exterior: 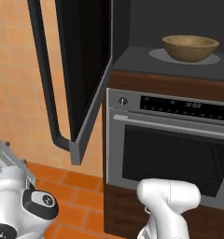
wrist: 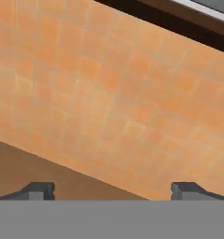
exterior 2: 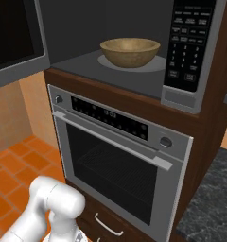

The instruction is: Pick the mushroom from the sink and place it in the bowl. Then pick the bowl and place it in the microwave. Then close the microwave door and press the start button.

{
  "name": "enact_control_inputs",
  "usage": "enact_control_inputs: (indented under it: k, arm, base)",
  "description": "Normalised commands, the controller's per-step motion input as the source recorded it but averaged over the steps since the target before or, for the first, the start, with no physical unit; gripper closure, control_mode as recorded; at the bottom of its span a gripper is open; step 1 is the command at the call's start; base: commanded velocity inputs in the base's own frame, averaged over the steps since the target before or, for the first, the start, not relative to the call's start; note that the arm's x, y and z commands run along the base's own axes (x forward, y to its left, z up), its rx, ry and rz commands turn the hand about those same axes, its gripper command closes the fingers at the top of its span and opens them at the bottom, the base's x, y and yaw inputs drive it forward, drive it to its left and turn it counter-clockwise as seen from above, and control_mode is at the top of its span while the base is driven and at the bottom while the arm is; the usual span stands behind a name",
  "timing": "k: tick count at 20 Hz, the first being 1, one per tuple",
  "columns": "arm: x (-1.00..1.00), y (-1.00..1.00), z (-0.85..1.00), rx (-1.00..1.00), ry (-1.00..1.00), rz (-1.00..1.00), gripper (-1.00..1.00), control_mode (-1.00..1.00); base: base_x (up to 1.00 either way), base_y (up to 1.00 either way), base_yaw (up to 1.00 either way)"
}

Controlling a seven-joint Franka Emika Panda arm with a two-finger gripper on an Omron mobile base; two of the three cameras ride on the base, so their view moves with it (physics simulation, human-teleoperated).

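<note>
The tool point(wrist: 112, 190) is hanging low with tips spread wide, gripping nothing. Above the steel oven point(exterior: 170, 149), the brown wooden bowl point(exterior: 190, 47) is sitting inside the microwave point(exterior 2: 134, 42). Left of it, the black glass door point(exterior: 81, 74) is standing open; rigid, probably swinging easily, best pushed near its dark bar handle point(exterior: 46, 79).

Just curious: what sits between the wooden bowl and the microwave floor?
A flat grey turntable disc lies under the bowl inside the microwave, clearest in the right base view.

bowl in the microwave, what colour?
Brown wood, lighter grainy inside. The bowl shows best in the right base view.
</note>
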Motion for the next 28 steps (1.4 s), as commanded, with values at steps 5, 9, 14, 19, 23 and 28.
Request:
enact_control_inputs:
  k: [5,9,14,19,23,28]
  arm:
    - [-0.09,-0.75,0.18,0.16,-0.24,-0.13,-1.00,-1.00]
    - [0.00,-0.72,0.16,0.18,-0.19,-0.13,-1.00,-1.00]
    - [-0.09,-0.59,0.21,0.22,-0.18,-0.10,-1.00,-1.00]
    - [-0.44,-0.76,0.28,0.25,-0.21,-0.07,-1.00,-1.00]
    - [-0.62,-0.87,0.17,0.31,-0.19,-0.07,-1.00,-1.00]
    - [-0.58,-0.95,0.06,0.34,-0.13,-0.07,-1.00,-1.00]
  base:
    - [0.00,0.00,0.00]
    - [0.00,0.00,0.00]
    - [0.00,0.00,0.00]
    - [0.00,0.00,0.00]
    - [0.00,0.00,0.00]
    - [0.00,0.00,0.00]
